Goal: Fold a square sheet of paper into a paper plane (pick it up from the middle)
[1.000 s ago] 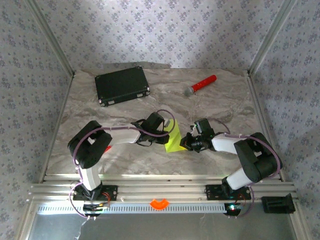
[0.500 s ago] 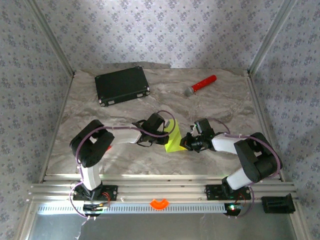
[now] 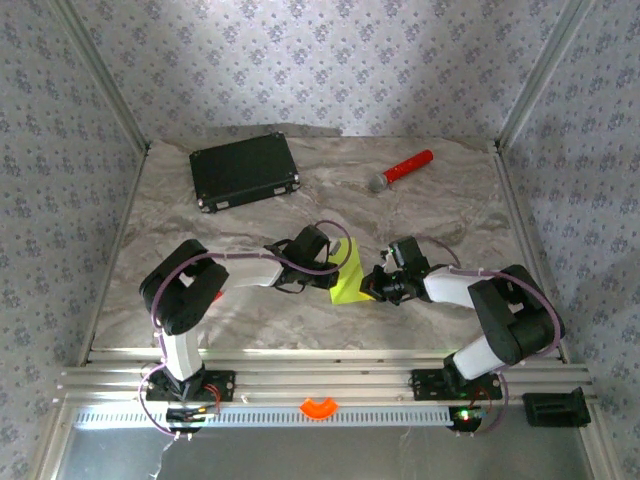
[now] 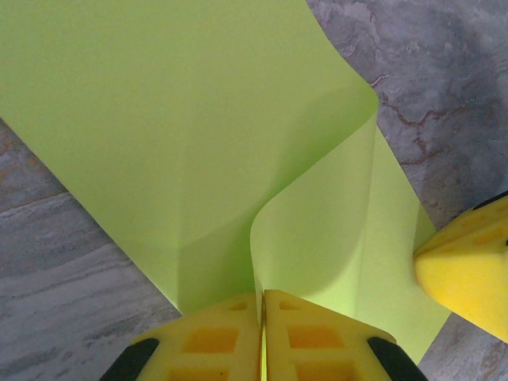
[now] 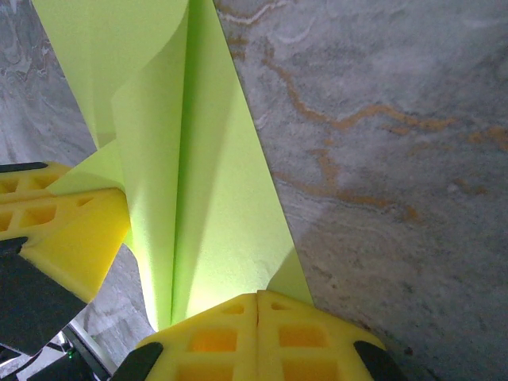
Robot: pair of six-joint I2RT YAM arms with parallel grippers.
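The square sheet of paper (image 3: 348, 276), lime yellow-green, is held between both grippers at mid-table, just above the marbled top. It is bent double into a loose curl with a soft lengthwise fold (image 4: 198, 119); no paper plane is in view. My left gripper (image 3: 337, 268) is nearly shut on one edge of the sheet, its yellow pads close together on the paper (image 4: 263, 300). My right gripper (image 3: 369, 286) is shut on the opposite side (image 5: 258, 300), where the folded paper (image 5: 214, 182) runs away from it. Each wrist view also catches a yellow fingertip (image 4: 468, 266) of the other arm's gripper.
A black case (image 3: 245, 170) lies at the back left. A red-handled microphone (image 3: 401, 169) lies at the back right. Patterned walls and metal posts close in the table (image 3: 450, 215) on three sides. An orange piece (image 3: 320, 407) sits on the front rail.
The left arm's elbow has shifted slightly. Both grippers keep their hold on the paper in the same place.
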